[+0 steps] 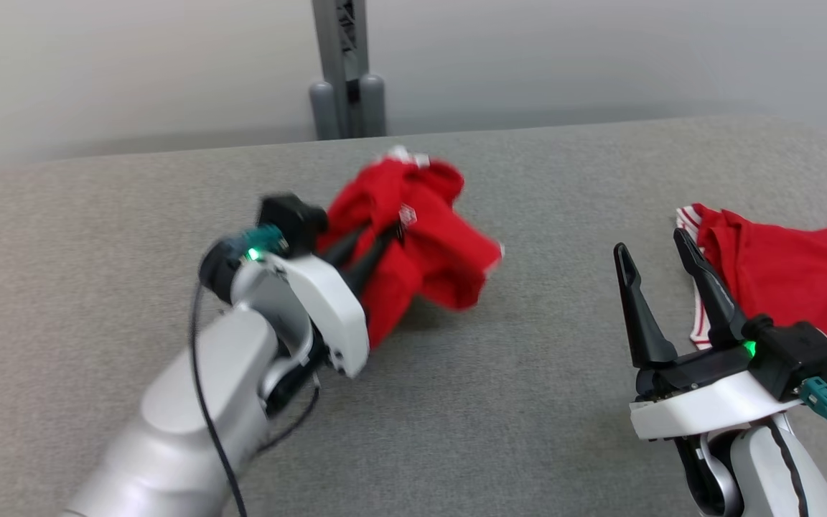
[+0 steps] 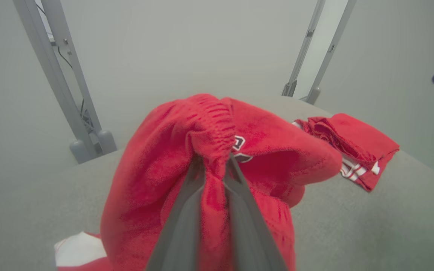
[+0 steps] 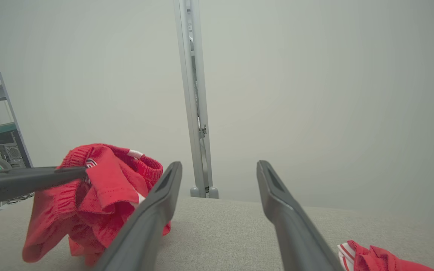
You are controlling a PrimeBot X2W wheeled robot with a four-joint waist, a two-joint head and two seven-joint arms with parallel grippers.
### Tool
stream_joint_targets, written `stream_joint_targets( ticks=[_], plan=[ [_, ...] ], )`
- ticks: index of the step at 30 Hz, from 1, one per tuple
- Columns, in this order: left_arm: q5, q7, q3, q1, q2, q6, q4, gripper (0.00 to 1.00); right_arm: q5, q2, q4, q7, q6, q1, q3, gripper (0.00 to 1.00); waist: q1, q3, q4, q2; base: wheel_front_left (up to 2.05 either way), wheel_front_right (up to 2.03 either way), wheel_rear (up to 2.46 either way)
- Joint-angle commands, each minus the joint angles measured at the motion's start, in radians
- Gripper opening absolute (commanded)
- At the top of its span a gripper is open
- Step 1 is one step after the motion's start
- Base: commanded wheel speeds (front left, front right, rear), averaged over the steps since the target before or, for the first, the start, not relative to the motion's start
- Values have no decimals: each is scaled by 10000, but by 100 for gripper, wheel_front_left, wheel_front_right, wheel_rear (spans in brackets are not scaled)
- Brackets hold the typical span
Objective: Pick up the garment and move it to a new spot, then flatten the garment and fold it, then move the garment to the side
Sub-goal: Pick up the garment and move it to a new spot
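Left gripper (image 1: 388,237) clamps the ribbed waistband (image 2: 213,124) of a bunched red garment (image 1: 442,251); right gripper (image 1: 651,244) stands spread, empty.

The left gripper (image 1: 392,233) reaches in from the near left, its dark fingers pinched together on a bunched red garment (image 1: 442,251) that hangs in folds around them over the grey padded surface (image 1: 500,402). At the near right the right gripper (image 1: 652,245) stands with its fingers spread and nothing between them. Just right of it lies a second red garment (image 1: 794,273) with white-striped trim. A grey post (image 1: 345,72) rises beyond the far edge.
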Motion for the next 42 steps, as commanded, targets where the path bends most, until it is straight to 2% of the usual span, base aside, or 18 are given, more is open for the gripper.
stream_joint_targets(
  ticks=[1,9,10,11,12,13,18,19,23,28,33,35,37,42],
  plan=[
    [80,-60,-196,203,-34,-5,185,0,-22,6,-34,-5,1,-68,-25,100,0,171,-252,0,0,0,0],
    [-13,-480,-1746,641,-542,-6,1295,0,-24,41,-23,-5,1,-97,-220,100,0,358,-519,0,0,0,0],
    [-71,-530,-1908,664,-584,-6,1404,5,-37,43,-8,-5,1,-86,-230,100,0,351,-515,0,0,0,0],
    [-117,-589,-2058,676,-627,-6,1489,45,-51,46,10,-5,1,-77,-247,100,0,337,-505,0,0,0,0],
    [-177,-637,-2190,685,-665,-6,1557,96,-61,47,33,-4,1,-64,-267,100,0,314,-485,0,0,0,0],
    [-303,-681,-2286,702,-705,-6,1637,100,-73,50,61,-4,1,-42,-282,100,0,278,-453,0,0,0,0],
    [-956,-1248,-2338,641,-695,-6,1705,100,-94,50,180,-4,1,77,-341,100,0,-2,-190,0,0,0,0],
    [-1346,-1526,-2171,751,-435,-5,1724,100,-98,49,221,-4,1,132,-352,100,0,-141,-66,0,0,0,0],
    [-1707,-2125,-1678,855,92,1,1915,100,-110,54,276,-4,1,270,-422,100,0,-427,247,0,0,0,0],
    [-1571,-2418,-738,975,651,466,1920,100,-62,32,400,-4,1,465,-435,100,0,-677,593,0,0,0,0],
    [-350,-2424,1658,2063,1140,1513,303,100,120,-34,611,-4,1,621,-326,100,0,-884,1035,0,0,0,0],
    [222,-2429,2623,2690,1133,1722,-417,100,205,-77,730,-4,1,633,-267,100,0,-929,1184,0,0,0,0],
    [771,-2429,3446,3408,972,1857,-1023,100,313,-135,889,-4,1,663,-194,100,0,-962,1323,0,0,0,0],
    [1786,-2431,5211,4992,156,1680,-1972,100,616,-271,1413,-4,1,697,-52,100,0,-1034,1621,0,0,0,0]
  ],
)
